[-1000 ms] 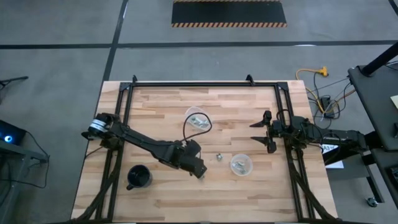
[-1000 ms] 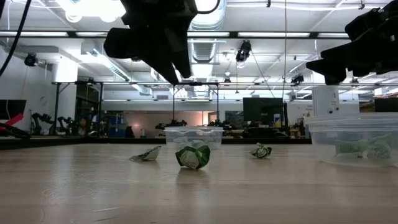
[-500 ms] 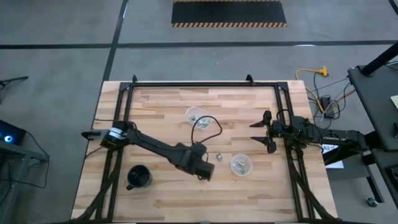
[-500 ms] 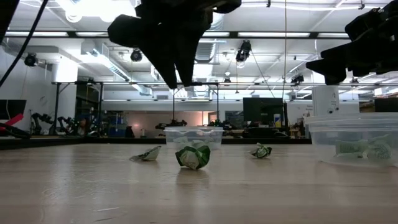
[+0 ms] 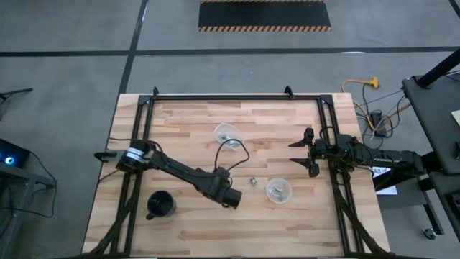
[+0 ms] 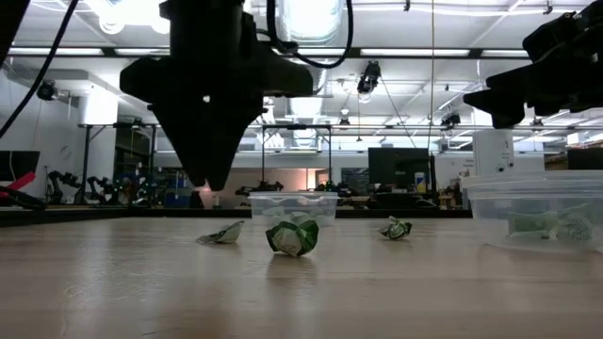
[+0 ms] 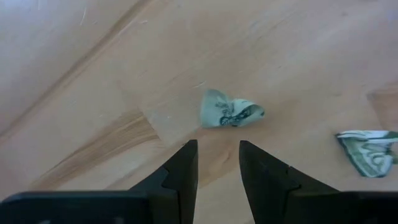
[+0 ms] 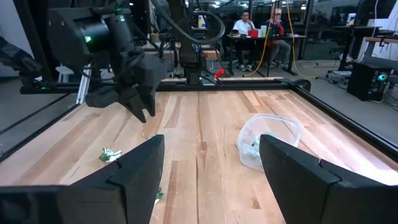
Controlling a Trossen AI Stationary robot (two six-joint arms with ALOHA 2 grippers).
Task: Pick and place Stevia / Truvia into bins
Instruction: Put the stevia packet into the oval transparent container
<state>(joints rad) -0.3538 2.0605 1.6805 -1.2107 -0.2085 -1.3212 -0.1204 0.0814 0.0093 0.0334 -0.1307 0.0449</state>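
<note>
Just short of a crumpled green-and-white Stevia packet (image 7: 231, 112), the left end effector (image 7: 216, 163) hangs over bare wood with its fingers (image 7: 183, 167) slightly apart and nothing between them. Half a second ago, in the high view, it sat further toward the right-hand cup; now the left end effector (image 5: 231, 199) has pulled back a touch toward the front edge, and at table height the wrist has turned so its dark bulk faces the camera. That reads as lining up for a descent, with the grasp not yet begun.

A second packet (image 7: 368, 151) lies off to one side, apart from the first. From table height three loose packets show: a flat one (image 6: 221, 233), a balled one (image 6: 292, 235) and a smaller one farther back (image 6: 396, 228); which of these sits under the fingers is hard to say from that angle.

Both bins already hold packets: the far clear cup (image 5: 228, 134) and the near clear cup (image 5: 278, 190), the latter just beside the loose pieces. A black cup (image 5: 160, 205) stands near the tabletop (image 5: 180, 122) front left, unused.

The right end effector (image 8: 211, 165) waits at the right edge, fingers wide apart, empty.
</note>
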